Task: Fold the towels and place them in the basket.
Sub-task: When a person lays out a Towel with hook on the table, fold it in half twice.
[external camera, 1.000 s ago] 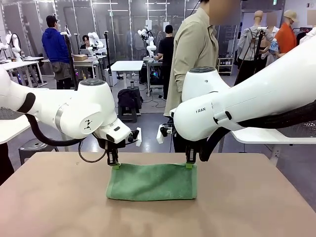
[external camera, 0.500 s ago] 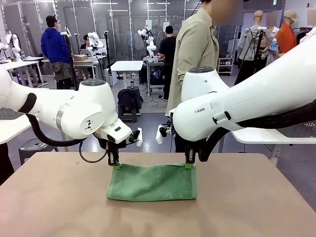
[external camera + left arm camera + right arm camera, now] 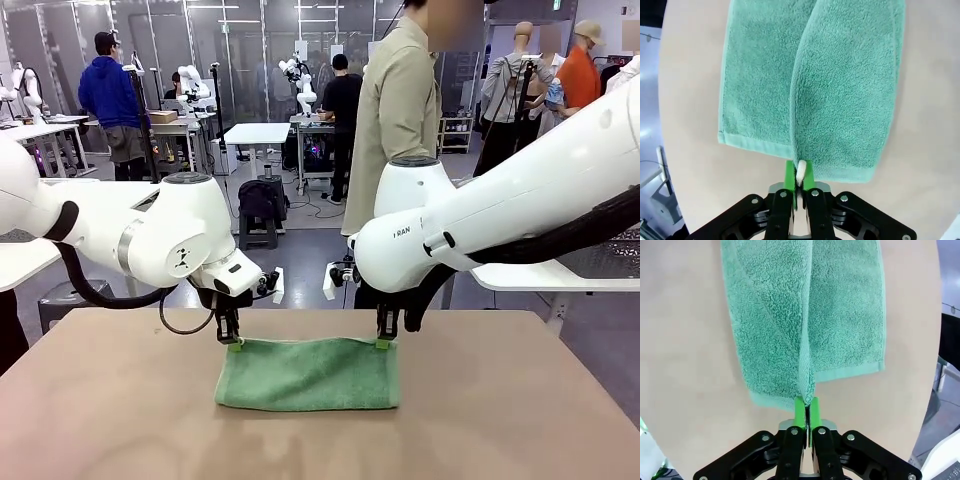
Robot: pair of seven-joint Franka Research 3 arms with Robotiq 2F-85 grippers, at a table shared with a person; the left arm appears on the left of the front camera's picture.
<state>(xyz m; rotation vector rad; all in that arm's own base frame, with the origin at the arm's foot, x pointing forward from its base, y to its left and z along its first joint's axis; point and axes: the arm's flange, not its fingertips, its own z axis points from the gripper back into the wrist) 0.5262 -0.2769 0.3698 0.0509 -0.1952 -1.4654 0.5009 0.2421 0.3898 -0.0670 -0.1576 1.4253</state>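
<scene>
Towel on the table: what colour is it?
The towel is mint green, clearest in the left wrist view.

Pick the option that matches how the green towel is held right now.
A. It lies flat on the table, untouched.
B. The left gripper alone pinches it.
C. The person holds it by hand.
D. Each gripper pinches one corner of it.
D: the left gripper and the right gripper are each shut on one upper corner of the green towel, whose lower part rests on the table.
</scene>
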